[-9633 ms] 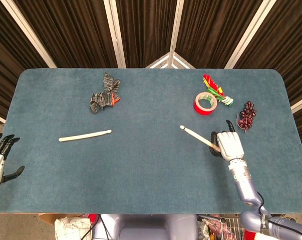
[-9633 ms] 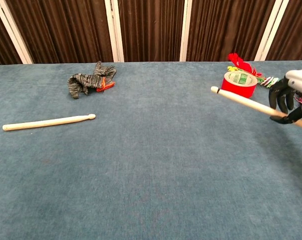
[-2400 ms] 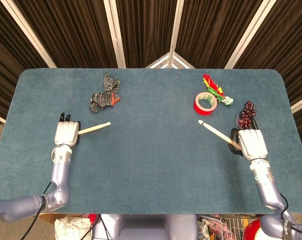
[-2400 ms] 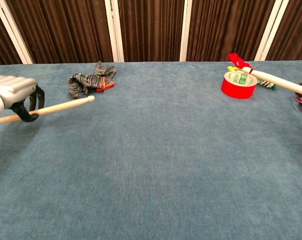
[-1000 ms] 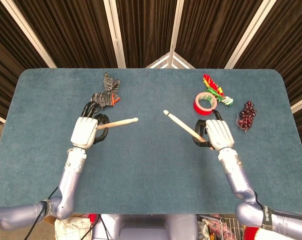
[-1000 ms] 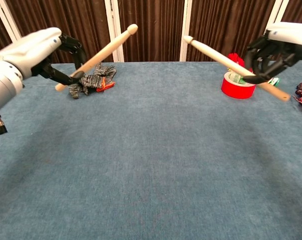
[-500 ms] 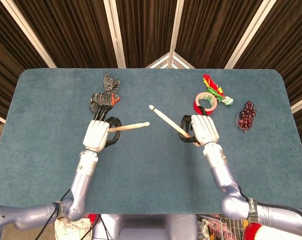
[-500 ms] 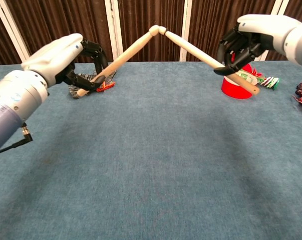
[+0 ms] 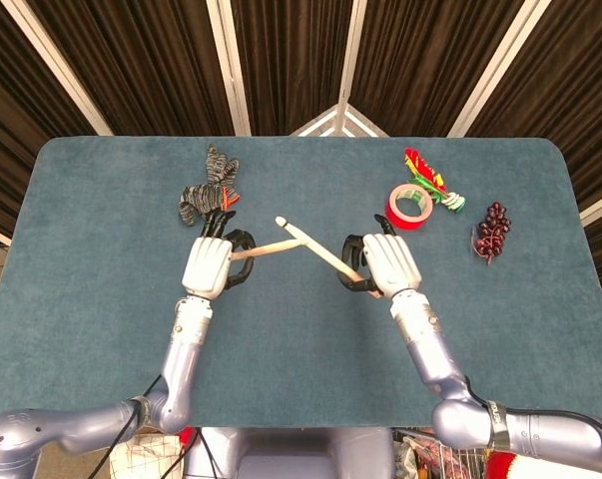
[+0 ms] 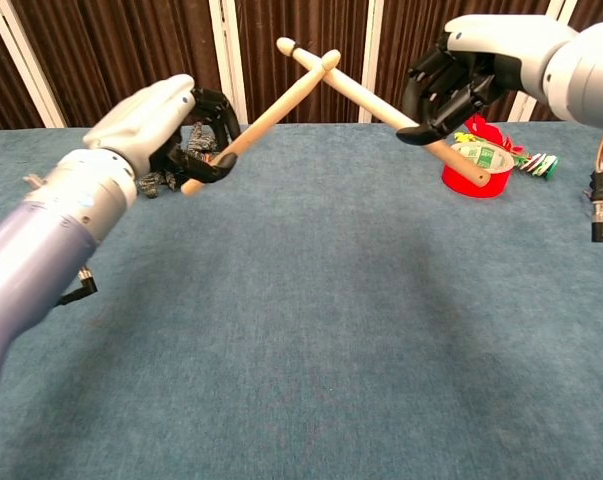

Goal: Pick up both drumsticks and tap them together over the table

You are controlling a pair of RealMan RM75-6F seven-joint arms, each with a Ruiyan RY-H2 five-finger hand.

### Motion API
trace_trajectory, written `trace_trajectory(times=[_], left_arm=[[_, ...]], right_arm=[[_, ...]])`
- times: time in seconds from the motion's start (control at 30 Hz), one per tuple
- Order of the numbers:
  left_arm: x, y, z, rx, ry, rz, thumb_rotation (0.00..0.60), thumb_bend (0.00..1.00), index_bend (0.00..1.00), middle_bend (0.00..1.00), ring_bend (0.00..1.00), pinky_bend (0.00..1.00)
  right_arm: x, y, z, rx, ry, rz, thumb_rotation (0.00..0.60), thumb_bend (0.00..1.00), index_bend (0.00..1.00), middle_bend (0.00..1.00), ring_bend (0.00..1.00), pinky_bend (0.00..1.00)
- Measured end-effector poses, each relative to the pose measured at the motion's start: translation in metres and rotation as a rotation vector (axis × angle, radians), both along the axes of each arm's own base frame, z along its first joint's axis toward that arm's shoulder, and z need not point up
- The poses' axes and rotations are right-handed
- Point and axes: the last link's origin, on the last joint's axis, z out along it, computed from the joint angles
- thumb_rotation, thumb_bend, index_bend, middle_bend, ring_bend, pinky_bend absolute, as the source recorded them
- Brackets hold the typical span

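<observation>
Pale wooden sticks crossed near their rounded tips, high above the blue felt table (image 9: 101, 329). The left hand (image 9: 209, 266) was clamped round the left drumstick (image 10: 271, 113), the right hand (image 9: 388, 263) round the right drumstick (image 10: 366, 100). A glossy red tape roll (image 9: 408, 207) sat behind.

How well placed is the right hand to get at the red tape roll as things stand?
Probably not yet: the right hand grips a drumstick, so it is occupied. The red tape roll sits close by with nothing between.
</observation>
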Motion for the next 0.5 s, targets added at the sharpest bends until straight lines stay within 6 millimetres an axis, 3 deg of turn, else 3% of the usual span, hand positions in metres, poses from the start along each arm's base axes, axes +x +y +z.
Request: trace_trajectory(times=[0.5], left_arm=[[0.026, -0.007, -0.011, -0.004, -0.080, -0.045, 0.600, 0.60, 0.66, 0.64, 0.13, 0.00]], right_arm=[[-0.002, -0.001, -0.010, 0.018, 0.010, -0.024, 0.600, 0.48, 0.86, 0.70, 0.56, 0.04]])
